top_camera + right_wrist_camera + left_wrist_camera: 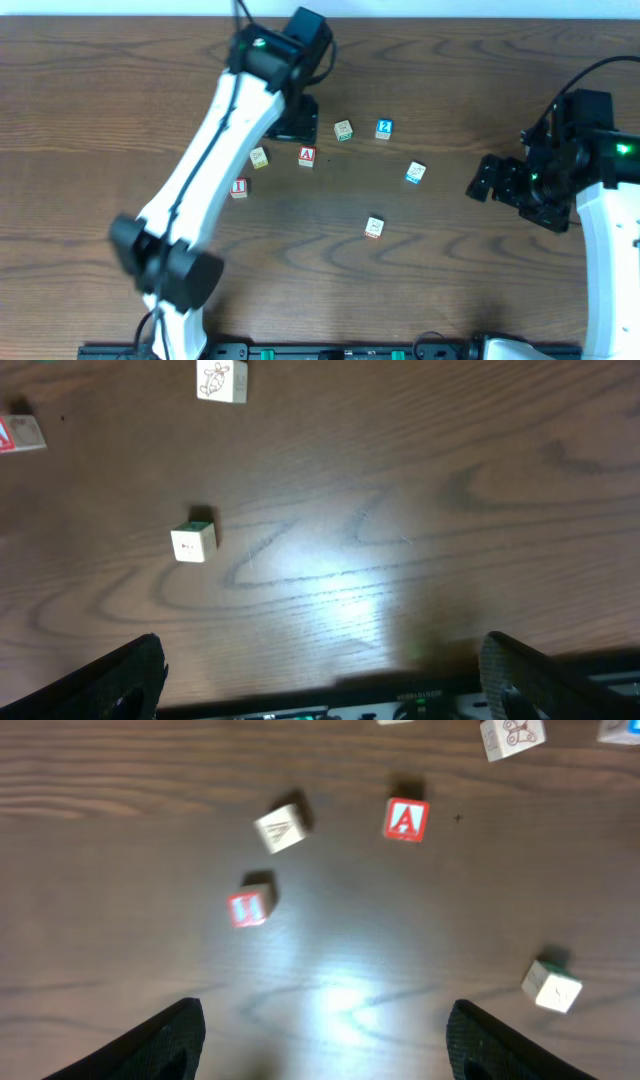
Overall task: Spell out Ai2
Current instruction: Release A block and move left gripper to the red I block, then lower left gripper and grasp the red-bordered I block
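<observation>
Dark brown wood-grain worktop (pixel 120 120) carrying eight small cubes, scattered loose, no row formed; spelling judged not begun. White left arm (pixel 215 150) stretched from the near edge to the far side, wrist hung over the left cluster, probably for reach to two needed letters there. Left jaws spread wide, pinching nothing, raised off the wood, likely lining up a first pick. White-and-black right arm (pixel 600 200) off to the right, apart from every cube, probably parked clear of the left arm's path. Right jaws spread wide too, empty. Red cube with white A (pixel 307 156) left of centre, letter face up. Red cube reading like I (pixel 239 187) near it, to the left; print blurred in left wrist view. Blue cube with 2 (pixel 384 129) further right, well apart from both. Distractors around them: pale tan cube (pixel 259 157), second tan cube (pixel 343 130), white cube with blue picture (pixel 416 173), white cube with green edge (pixel 374 227).
</observation>
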Robot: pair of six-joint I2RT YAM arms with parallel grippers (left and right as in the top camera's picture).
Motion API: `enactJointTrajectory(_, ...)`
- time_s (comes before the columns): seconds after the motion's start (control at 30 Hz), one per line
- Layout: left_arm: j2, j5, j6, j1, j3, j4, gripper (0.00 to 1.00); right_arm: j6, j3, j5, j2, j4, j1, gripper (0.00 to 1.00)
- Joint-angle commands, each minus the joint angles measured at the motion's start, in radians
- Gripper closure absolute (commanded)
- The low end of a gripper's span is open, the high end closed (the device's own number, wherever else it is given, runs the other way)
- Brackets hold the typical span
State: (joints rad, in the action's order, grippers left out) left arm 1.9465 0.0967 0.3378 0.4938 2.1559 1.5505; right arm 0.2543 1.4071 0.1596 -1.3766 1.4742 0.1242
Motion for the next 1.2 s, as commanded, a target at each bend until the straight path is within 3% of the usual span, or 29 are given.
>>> enactJointTrajectory(0.0, -0.114, 0.084, -0.024, -0.003, 0.029, 0.069, 0.22, -0.028, 0.003, -0.007, 0.001, 0.007, -0.01, 0.01)
enactJointTrajectory(0.1, -0.189, 0.146, -0.014, -0.003, 0.027, 0.139, 0.22, -0.032, 0.003, -0.006, 0.001, 0.009, -0.01, 0.01)
enactJointTrajectory(0.27, -0.329, 0.116, 0.006, -0.002, -0.032, 0.139, 0.21, -0.047, 0.003, -0.006, 0.001, 0.019, -0.01, 0.01)
enactJointTrajectory(0.47, -0.566, 0.117, 0.054, -0.002, -0.311, 0.132, 0.2, -0.069, 0.003, -0.006, 0.001, 0.037, -0.01, 0.01)
enactJointTrajectory(0.6, -0.72, 0.117, 0.081, -0.002, -0.565, -0.023, 0.02, -0.069, 0.003, -0.006, 0.001, 0.035, -0.01, 0.01)
enactJointTrajectory(0.7, -0.798, 0.125, 0.08, -0.003, -0.744, -0.228, 0.05, -0.069, 0.003, -0.006, 0.001, 0.033, -0.01, 0.01)
enactJointTrajectory(0.87, -0.746, 0.146, 0.106, -0.004, -0.892, -0.427, 0.05, -0.069, 0.003, -0.006, 0.001, 0.034, -0.01, 0.01)
enactJointTrajectory(1.17, -0.406, 0.082, 0.19, -0.111, -0.903, -0.502, 0.05, -0.069, 0.003, -0.006, 0.001, 0.037, -0.01, 0.01)
